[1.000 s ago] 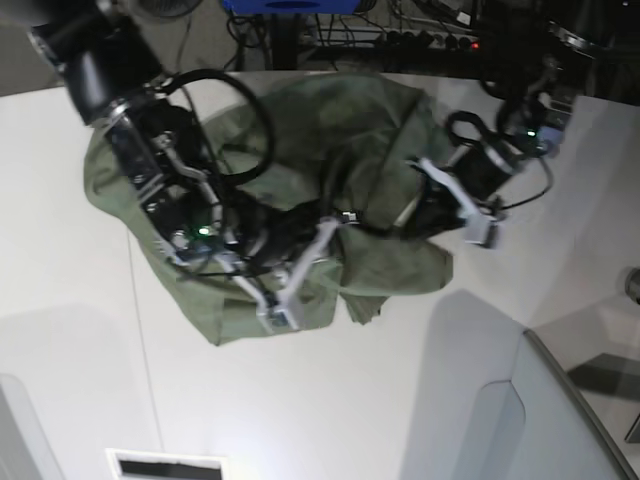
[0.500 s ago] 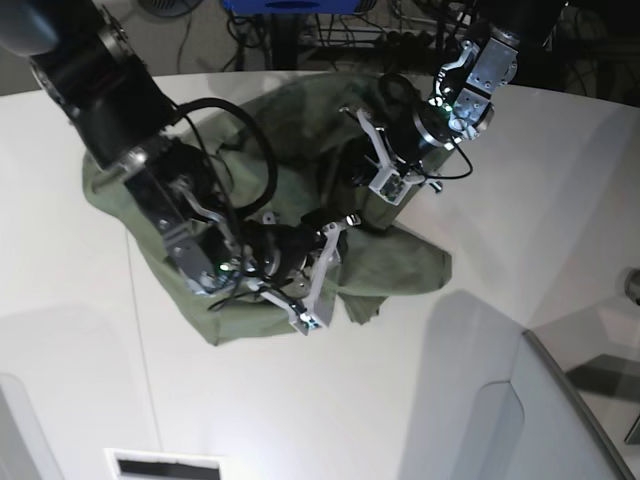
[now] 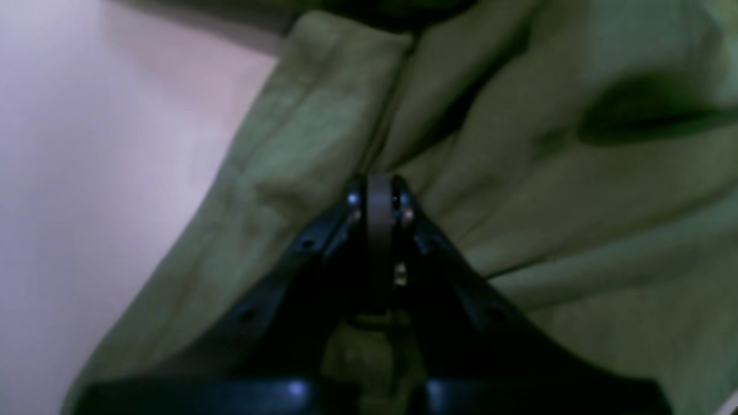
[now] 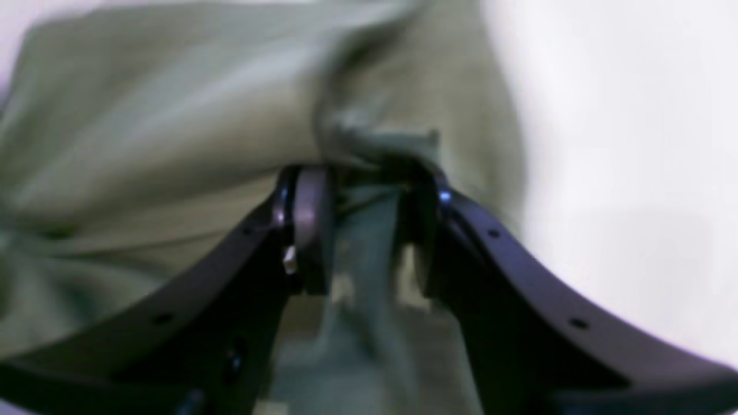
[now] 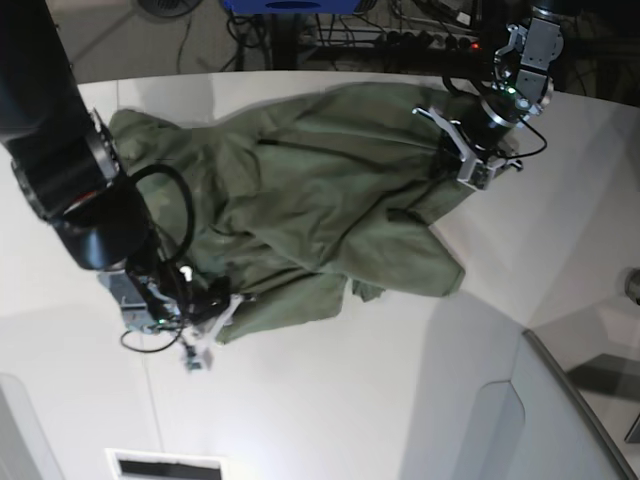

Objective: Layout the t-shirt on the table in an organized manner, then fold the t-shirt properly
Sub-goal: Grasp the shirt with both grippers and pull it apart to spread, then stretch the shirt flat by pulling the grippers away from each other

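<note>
The olive-green t-shirt (image 5: 320, 210) lies stretched and wrinkled across the white table (image 5: 330, 400). My left gripper (image 5: 455, 152) is shut on the shirt's far right edge; the left wrist view shows its jaws (image 3: 379, 190) closed on a fold of green cloth (image 3: 519, 173) next to bare table (image 3: 86, 144). My right gripper (image 5: 213, 322) holds the shirt's near left edge. In the right wrist view, bunched cloth (image 4: 173, 115) sits pinched between its fingers (image 4: 363, 184), with white table (image 4: 622, 144) to the right. The collar and label are hidden.
A grey angled panel (image 5: 560, 420) rises at the front right. A dark slot (image 5: 165, 467) sits at the front edge. Cables and a blue object (image 5: 290, 5) stand behind the table. My bulky right arm (image 5: 70, 190) covers the table's left side.
The two grippers have pulled apart, the left to the far right and the right to the front left. The shirt has gone from a bunched heap to a wider spread.
</note>
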